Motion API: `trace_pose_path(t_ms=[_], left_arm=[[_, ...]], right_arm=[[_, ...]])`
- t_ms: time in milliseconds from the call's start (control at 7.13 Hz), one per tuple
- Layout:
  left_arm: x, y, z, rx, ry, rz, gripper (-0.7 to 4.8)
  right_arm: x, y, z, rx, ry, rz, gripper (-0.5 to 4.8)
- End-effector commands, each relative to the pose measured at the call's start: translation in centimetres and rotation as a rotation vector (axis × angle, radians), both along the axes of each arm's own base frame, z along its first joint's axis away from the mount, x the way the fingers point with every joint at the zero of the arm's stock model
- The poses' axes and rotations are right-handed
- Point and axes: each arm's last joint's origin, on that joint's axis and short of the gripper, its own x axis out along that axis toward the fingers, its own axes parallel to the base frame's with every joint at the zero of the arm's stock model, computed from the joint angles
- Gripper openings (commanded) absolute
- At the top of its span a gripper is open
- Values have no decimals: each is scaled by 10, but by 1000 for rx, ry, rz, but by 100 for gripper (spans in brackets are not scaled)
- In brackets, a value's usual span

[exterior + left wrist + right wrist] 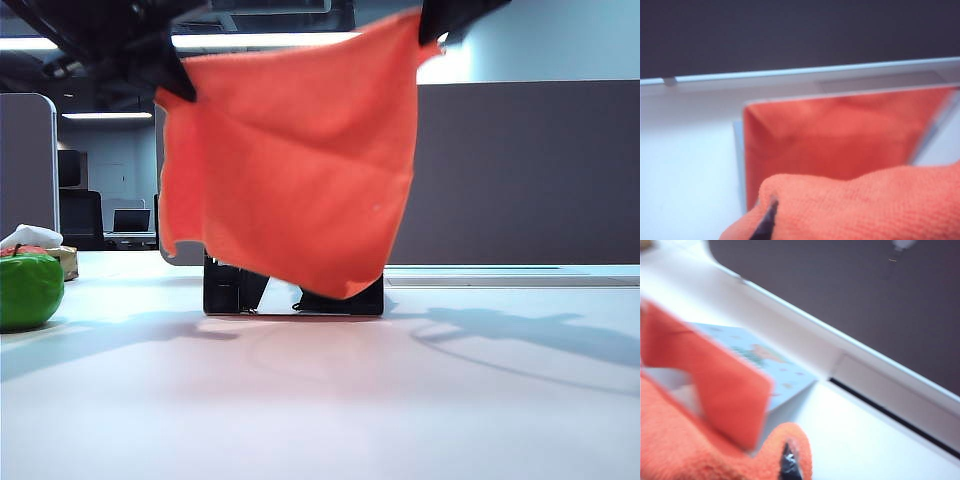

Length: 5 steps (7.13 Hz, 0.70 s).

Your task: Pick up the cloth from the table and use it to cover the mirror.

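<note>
The left gripper (172, 82) is seen clamped on 1 upper corner of the cloth (290, 160), high at the left of the exterior view, and the right gripper (438, 28) is clamped on the opposite upper corner, higher still at the right. In the left wrist view only a dark fingertip (768, 222) shows, buried in orange pile; in the right wrist view a dark fingertip (788, 465) is likewise wrapped in the fabric, so both jaws are taken to be pressed shut on it. Between the 2 holds the cloth is stretched as a slanted sheet, clear of the table (320, 400), with its lowest corner hanging just above the surface. Behind it the mirror (292, 292) is largely hidden; only its dark base and a strip of lower edge can be made out, while the left wrist view shows its face (840, 145) filled with an orange reflection. The pick-up can therefore be judged finished and the cloth carried to the mirror. What remains, by this judgement, is for the sheet to be draped over the top edge, lowered and released. Whether the cloth already touches the mirror cannot be told. A green apple (28, 290) stands well apart at the left.
</note>
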Motion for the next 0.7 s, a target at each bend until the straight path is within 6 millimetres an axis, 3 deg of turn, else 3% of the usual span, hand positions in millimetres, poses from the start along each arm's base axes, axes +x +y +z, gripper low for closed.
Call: trace_pose_path(t_ms=[140,280,420,561,701], left_arm=[[-46,13,18,-17,129,-167,-6],[-73,15,28,-108,184,-469,233],[-74,15,28,-117,183,-507,325],[-74,15,29,-111,172,-518,479],[-76,13,30,-148,176,-618,479]], right_arm=[[-78,-32,31,119,153,357,-6],[-121,-52,31,83,268,522,-6],[-128,-57,30,61,278,529,-6],[-136,-63,34,45,247,502,-6],[-136,-75,30,-141,214,143,-6]])
